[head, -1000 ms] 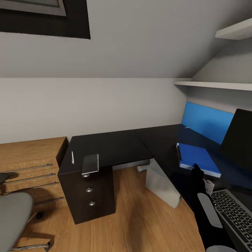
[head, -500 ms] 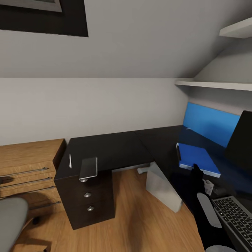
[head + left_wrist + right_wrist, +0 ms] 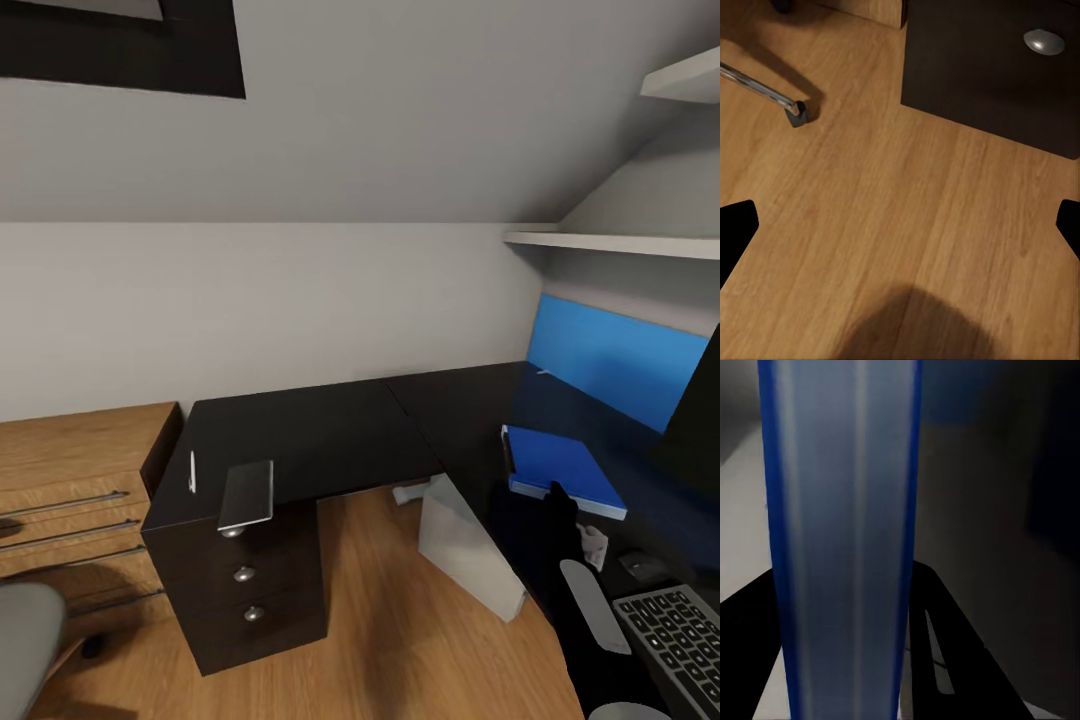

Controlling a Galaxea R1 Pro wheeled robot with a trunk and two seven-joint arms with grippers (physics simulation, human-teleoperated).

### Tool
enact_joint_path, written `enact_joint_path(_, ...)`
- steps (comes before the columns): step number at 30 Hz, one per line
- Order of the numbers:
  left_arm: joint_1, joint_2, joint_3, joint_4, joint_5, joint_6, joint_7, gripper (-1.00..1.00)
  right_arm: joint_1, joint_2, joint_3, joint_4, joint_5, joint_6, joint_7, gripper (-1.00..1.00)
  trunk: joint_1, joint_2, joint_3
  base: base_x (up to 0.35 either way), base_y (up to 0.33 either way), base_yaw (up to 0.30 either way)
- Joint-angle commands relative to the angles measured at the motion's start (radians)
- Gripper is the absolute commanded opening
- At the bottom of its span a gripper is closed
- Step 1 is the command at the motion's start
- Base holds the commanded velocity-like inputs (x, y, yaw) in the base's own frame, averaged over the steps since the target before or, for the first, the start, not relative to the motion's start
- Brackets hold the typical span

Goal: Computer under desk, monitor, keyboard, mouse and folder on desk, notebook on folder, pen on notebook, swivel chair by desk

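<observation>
A sloped-ceiling bedroom with grey-white walls and a wood floor point(image 3: 400, 620) holds the black L-shaped desk point(image 3: 340, 430), which runs along the back wall and turns down the right side. Open floor lies in the crook of the L, in front of the drawers. A light wooden cabinet point(image 3: 70, 480) stands just beside the desk's left end. The grey swivel chair point(image 3: 25, 640) shows at the lower left corner, apart from the desk; its chrome leg and wheel point(image 3: 795, 112) appear in the left wrist view. The pale computer point(image 3: 465, 550) sits under the desk at the corner. The monitor point(image 3: 700, 420) stands at the right edge. The blue folder point(image 3: 560, 475) is on the right wing, its near edge gripped by the right claw point(image 3: 555, 495), clenched on it; in the right wrist view the folder's edge point(image 3: 844, 540) runs between the jaws. The keyboard point(image 3: 675, 640) lies at the lower right, the mouse point(image 3: 643, 567) just beyond it. The grey notebook point(image 3: 246, 495) overhangs the front edge above the drawers, with the white pen point(image 3: 192, 470) near it. The left claw point(image 3: 900, 225) hangs spread wide over bare floor.
</observation>
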Motion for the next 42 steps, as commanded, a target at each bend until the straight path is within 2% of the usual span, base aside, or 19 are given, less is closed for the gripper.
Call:
enact_joint_path(1, -0.001, 0.001, -0.009, -0.001, 0.007, -0.005, 0.008, 1.00, 0.000, -0.001, 0.001, 0.001, -0.006, -0.004, -0.003, -1.00, 0.000, -0.001, -0.001, 0.004, 0.000, 0.000)
enact_joint_path(6, -0.001, 0.001, -0.008, -0.002, 0.007, -0.005, 0.006, 1.00, -0.007, -0.020, 0.002, 0.029, -0.001, -0.004, 0.000, -1.00, 0.000, -0.001, -0.001, 0.001, 0.000, 0.000)
enact_joint_path(10, -0.001, 0.001, -0.008, -0.002, 0.007, -0.004, 0.006, 1.00, -0.065, -0.052, 0.002, 0.121, -0.001, -0.004, 0.005, -1.00, 0.000, -0.001, -0.001, 0.000, 0.000, 0.000)
enact_joint_path(13, -0.001, 0.001, -0.008, -0.002, 0.007, -0.004, 0.006, 1.00, -0.083, -0.061, 0.003, 0.155, -0.001, -0.004, 0.007, -1.00, 0.000, -0.001, -0.001, 0.000, 0.000, 0.000)
enact_joint_path(42, -0.001, 0.001, -0.008, -0.005, 0.007, -0.005, 0.006, 1.00, -0.089, -0.061, 0.003, 0.167, -0.010, -0.001, -0.001, -1.00, 0.000, -0.001, -0.001, 0.000, 0.000, 0.000)
